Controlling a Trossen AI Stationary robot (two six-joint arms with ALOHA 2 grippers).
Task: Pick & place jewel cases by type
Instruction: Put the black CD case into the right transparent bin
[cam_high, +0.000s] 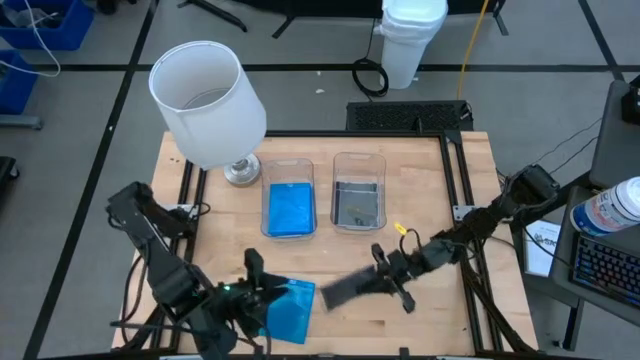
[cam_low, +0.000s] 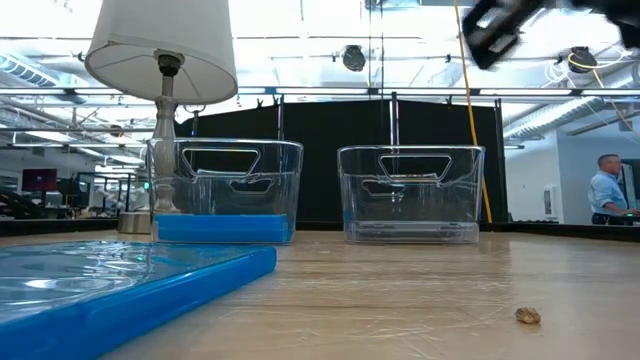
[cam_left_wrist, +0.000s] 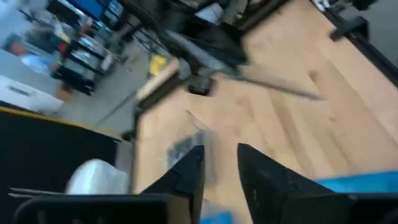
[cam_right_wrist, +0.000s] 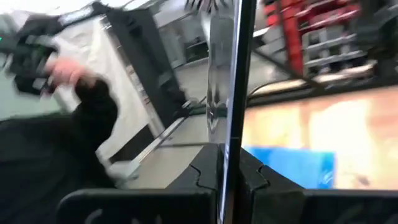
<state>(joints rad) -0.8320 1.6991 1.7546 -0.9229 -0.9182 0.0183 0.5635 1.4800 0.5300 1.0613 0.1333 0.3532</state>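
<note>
High view, dark smoky jewel case (cam_high: 343, 288) in right end effector (cam_high: 385, 272)

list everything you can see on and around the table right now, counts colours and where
blue jewel cases: 2 seen, blue; one at the table's front edge, one in the left tub
dark jewel cases: 2, smoky grey; one held edge-on above the table, one in the right tub
tubs: 2, clear, side by side mid-table
lamp: 1, white shade, beside the left tub
small crumb: 1, brownish, on the wood
left gripper: open, by the front blue case
right gripper: shut on a dark case
</note>
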